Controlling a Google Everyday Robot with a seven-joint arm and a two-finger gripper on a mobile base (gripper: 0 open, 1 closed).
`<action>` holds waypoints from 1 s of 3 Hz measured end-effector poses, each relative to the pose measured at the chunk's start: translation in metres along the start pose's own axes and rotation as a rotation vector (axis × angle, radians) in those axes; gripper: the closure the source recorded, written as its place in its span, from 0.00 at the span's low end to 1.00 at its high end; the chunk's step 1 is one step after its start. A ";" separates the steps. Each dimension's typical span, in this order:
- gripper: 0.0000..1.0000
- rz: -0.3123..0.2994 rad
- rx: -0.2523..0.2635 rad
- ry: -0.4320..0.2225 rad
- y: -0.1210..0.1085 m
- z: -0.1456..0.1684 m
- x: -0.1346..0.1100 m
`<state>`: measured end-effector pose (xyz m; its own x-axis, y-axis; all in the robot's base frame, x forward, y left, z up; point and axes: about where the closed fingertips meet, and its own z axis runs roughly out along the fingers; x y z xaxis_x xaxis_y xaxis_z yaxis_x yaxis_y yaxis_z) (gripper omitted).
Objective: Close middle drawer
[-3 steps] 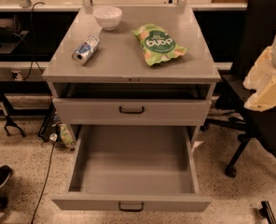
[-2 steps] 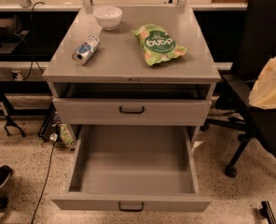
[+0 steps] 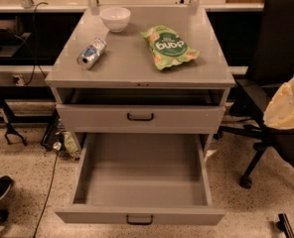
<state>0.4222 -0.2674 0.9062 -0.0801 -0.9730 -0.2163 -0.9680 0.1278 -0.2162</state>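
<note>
1. Gripper (image 3: pixel 286 109), cream-coloured, sits at the right edge against the black chair (image 3: pixel 281 38); whether spread or pressed together, cannot tell;
2. middle drawer (image 3: pixel 142 175) stands pulled far out beneath the upper drawer (image 3: pixel 177 118);
3. green bag (image 3: pixel 169 47) on the cabinet top reads "dang", upside down;
4. can (image 3: pixel 91 53) lies beside it, label unreadable.

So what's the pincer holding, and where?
Can't tell. The pincer sits at the right edge by the chair, well away from the open middle drawer and its handle.
</note>
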 end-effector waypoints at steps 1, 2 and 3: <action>1.00 -0.011 -0.007 0.012 0.001 0.001 -0.002; 1.00 -0.014 -0.032 0.012 0.013 0.023 -0.002; 1.00 0.000 -0.104 -0.047 0.039 0.089 0.006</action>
<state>0.4055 -0.2510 0.8120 -0.0717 -0.9626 -0.2611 -0.9875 0.1053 -0.1170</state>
